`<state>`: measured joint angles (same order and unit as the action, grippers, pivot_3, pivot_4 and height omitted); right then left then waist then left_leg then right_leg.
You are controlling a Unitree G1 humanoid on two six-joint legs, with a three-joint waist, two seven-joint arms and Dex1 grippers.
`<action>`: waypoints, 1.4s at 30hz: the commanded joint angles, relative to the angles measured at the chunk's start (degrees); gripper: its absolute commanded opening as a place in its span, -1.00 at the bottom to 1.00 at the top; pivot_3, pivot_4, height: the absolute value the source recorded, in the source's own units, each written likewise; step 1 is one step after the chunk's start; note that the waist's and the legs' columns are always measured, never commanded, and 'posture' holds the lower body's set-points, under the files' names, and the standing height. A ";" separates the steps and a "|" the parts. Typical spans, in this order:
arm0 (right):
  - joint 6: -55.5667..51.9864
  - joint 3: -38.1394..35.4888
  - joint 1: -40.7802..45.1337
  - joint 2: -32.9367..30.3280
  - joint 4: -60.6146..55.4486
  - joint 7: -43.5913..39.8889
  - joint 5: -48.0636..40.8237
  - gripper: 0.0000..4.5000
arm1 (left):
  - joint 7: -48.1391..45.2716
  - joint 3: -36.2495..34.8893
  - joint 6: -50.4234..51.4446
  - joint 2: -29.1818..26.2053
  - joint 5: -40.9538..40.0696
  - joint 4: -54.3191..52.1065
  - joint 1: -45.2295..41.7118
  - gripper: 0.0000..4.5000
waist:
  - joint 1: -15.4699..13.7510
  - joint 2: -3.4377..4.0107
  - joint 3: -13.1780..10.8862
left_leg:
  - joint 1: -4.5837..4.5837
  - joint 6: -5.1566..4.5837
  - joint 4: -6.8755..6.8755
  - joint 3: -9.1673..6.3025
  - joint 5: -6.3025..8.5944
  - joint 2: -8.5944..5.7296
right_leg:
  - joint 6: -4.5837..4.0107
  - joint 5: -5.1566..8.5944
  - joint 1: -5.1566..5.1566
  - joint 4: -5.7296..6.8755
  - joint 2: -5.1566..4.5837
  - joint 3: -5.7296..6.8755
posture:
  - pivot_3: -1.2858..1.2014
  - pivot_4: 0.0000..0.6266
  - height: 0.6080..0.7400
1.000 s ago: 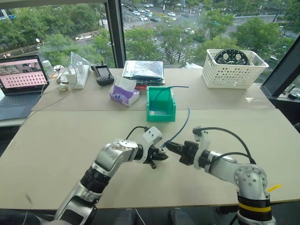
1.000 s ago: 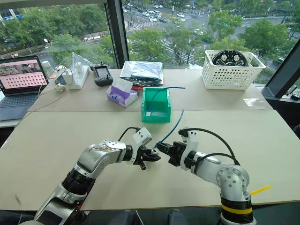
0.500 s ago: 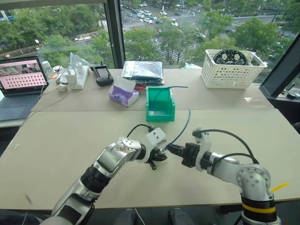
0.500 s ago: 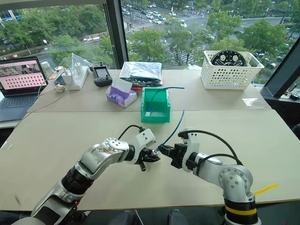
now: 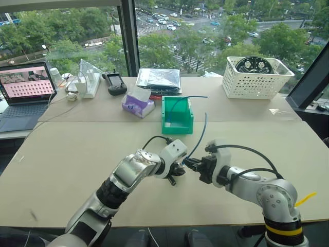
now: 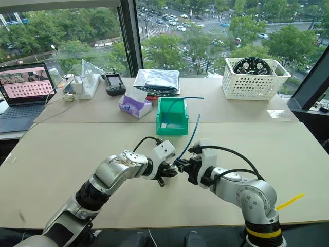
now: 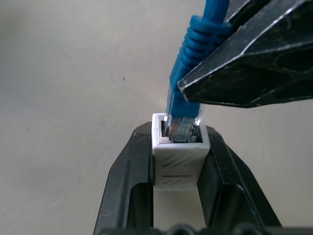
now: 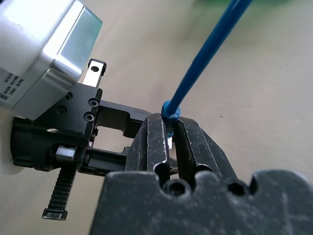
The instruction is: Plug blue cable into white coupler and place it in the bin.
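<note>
Little changed since a second ago: left gripper and right gripper still tip to tip above the table.

Blue cable plug sits in the mouth of the white coupler, tip inside the socket but much of the clear plug body and all of the ribbed boot showing above the rim. Looks partly entered and a little tilted rather than fully seated; no way to tell from these views whether the latch has caught. Remaining, by that reading: press the plug home, then carry the joined pair to the green bin and drop it in.

Coupler clamped by its sides between the two black fingers of the left gripper, open end facing the right gripper. Cable pinched just behind the plug by the tightly closed right gripper, loose length rising up and away over the table toward the bin, free end in the air.

Both grippers angled downward and turned inward, meeting near the table's front middle, elbows splayed out to either side. Bin well beyond them, on the table seam; a second, darker blue cable draped over its rim. Tissue box just beside the bin; white basket far off to the right.
</note>
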<state>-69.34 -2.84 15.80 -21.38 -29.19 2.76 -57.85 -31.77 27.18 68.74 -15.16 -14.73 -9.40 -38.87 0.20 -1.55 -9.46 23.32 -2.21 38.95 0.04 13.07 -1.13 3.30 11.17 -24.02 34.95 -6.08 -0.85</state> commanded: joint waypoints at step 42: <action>-9.41 16.94 -1.33 -2.44 15.89 -20.58 7.65 -1.00 | 6.97 -3.74 -1.20 6.39 0.92 2.05 -1.77 -0.69 | -0.50 -0.12 1.62 | -0.48 -0.02 -0.18 -0.07 0.05 0.05 | -0.24 0.27 0.58 -0.28 -0.01 0.11 | 0.03 -0.52 0.94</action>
<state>-69.72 -0.45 19.22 -24.98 -18.50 -14.60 -50.69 -27.25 26.50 70.24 -11.34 -14.84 -7.40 -37.20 -0.31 -1.68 -7.84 22.64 -2.22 38.75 -0.09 13.13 -1.06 2.98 11.51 -23.21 34.55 -6.09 -0.69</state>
